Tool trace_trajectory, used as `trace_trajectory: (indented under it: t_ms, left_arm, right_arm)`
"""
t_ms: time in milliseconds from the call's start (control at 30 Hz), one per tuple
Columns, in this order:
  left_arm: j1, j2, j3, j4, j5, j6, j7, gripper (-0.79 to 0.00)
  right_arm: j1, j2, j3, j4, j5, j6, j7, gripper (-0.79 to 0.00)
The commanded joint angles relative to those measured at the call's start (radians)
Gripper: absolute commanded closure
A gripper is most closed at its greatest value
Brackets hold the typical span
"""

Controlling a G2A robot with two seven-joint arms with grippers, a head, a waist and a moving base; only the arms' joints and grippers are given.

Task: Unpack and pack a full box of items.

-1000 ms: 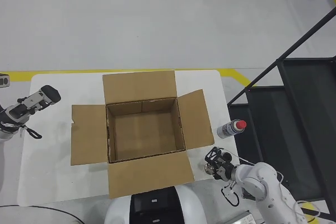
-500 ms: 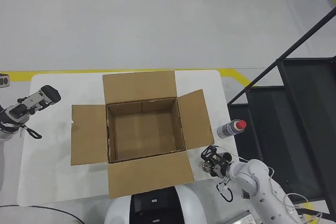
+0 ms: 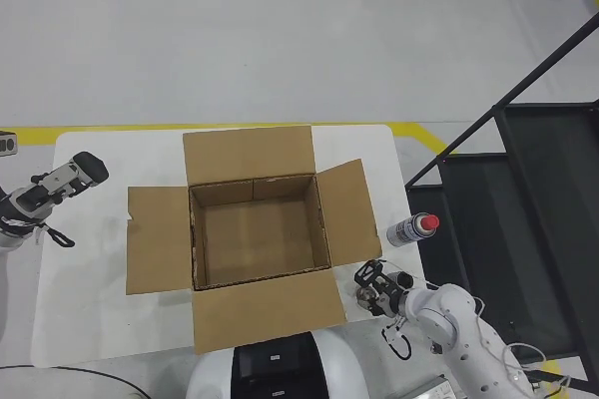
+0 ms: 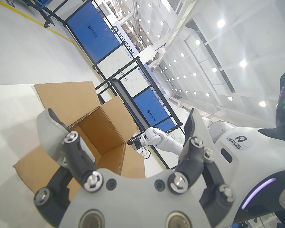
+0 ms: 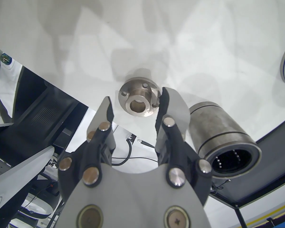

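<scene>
Steel flange hub (image 5: 139, 103): small bored disc w/ bolt holes, on the white table (image 5: 204, 36), right btwn the R gripper (image 5: 136, 97) fingertips.
R fingers: apart, straddling the hub. One pad (image 5: 162, 100) at or just touching its rim, clear gap at the other. Not clamped.
Just outside that finger: steel linear bearing (image 5: 222, 138) standing on end, near the hub but apart from it.
Farther out: spray can (image 3: 412, 228), red cap, standing near the table edge.
Box (image 3: 260, 239): cardboard, 4 flaps folded out, floor bare. Nearest flap corner is just beside the R gripper in the top view.
L gripper (image 4: 120, 117): fingers wide apart, nothing btwn them, held off the left side of the box.
Change: over the last sec the R gripper slid toward the flap corner. L arm, box and can unmoved.
Meaning: prob. unpacking, hub just set down.
Next: back away clear of the rim.
Risk: hub is round and thin, could skid, and the bearing may get nudged.
</scene>
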Motion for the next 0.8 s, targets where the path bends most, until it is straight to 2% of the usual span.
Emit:
trace_trajectory:
  t_ms: [0,500,633,767]
  left_arm:
    - [0.0,0.0,0.0,0.0,0.0,0.0,0.0,-0.785]
    - [0.0,0.0,0.0,0.0,0.0,0.0,0.0,-0.785]
    - [0.0,0.0,0.0,0.0,0.0,0.0,0.0,-0.785]
    - [0.0,0.0,0.0,0.0,0.0,0.0,0.0,-0.785]
  right_arm:
    - [-0.014,0.004,0.014,-0.013,0.007,-0.011,-0.006,-0.77]
    - [-0.269,0.044,0.212,-0.224,0.095,-0.242,-0.078,-0.785]
    - [-0.299,0.05,0.249,-0.234,0.113,-0.257,-0.099,-0.785]
    - [-0.276,0.053,0.232,-0.245,0.103,-0.247,-0.093,-0.785]
